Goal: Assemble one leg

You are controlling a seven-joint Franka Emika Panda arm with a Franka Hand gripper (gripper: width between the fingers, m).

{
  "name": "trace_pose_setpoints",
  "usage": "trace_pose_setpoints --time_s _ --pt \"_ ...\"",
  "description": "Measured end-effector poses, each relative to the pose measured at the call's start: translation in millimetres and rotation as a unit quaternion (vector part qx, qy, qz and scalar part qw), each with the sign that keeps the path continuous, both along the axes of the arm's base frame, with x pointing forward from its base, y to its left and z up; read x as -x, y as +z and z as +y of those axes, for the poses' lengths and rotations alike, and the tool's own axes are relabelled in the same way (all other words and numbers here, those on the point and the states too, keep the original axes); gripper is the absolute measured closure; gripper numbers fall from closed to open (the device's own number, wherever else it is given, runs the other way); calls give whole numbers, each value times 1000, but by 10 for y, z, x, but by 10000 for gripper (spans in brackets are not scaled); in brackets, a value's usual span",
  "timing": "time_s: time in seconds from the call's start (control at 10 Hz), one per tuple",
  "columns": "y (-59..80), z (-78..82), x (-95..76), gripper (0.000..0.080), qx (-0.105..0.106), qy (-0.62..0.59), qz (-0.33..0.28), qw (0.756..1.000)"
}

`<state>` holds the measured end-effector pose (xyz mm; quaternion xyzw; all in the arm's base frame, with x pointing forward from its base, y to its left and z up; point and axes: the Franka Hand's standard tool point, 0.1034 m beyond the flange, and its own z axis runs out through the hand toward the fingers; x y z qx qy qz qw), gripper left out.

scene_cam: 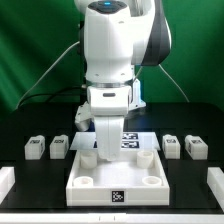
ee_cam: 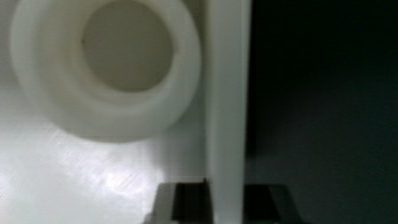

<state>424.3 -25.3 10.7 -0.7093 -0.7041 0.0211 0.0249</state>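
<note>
Front-centre of the counter point(scene_cam: 40, 172), exterior view: the square tray piece point(scene_cam: 92, 190) sat near the front edge. It was glossy white moulded plastic with a raised rim, a round socket at each corner and a small tag on the front face. The arm was down over its back edge, and the tool point(scene_cam: 103, 150) met the back rim. The marker board point(scene_cam: 134, 140) lay flat just behind the tray, toward the counter's back edge.

Four small blocky white legs with tags sat in a row level with the tray's back edge, all apart from it:
- Toward the edge on the exterior view's left: outer-left leg point(scene_cam: 32, 149) and inner-left leg point(scene_cam: 58, 147).
- Toward the opposite edge: inner-right leg point(scene_cam: 170, 146) and outer-right leg point(scene_cam: 196, 149).

Progress, my read: no leg was picked and none was in a socket. Grasping a leg, carrying it and seating it were all left to do. The tool was busy with the tray, not a leg.

Wrist view, blurry: one socket point(ee_cam: 107, 70) showed as a smooth round bowl with a thick lip. The tray rim point(ee_cam: 226, 100) showed as a thin upright white wall. Dark fingertips point(ee_cam: 178, 203) sat tight on either side of that wall. The tool point(ee_cam: 226, 203) was narrow and looked clamped on the rim. No leg in this view.
</note>
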Motion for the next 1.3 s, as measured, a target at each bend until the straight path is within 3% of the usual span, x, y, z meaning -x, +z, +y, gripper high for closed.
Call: trace_pose_setpoints --time_s 0.6,1.1,1.3 --pt "3 5 -8 739 0 0 -1 1000" --pt "-1 592 -715 739 -23 -8 -38 999" --pt "-5 734 -715 739 -24 -12 -30 999"
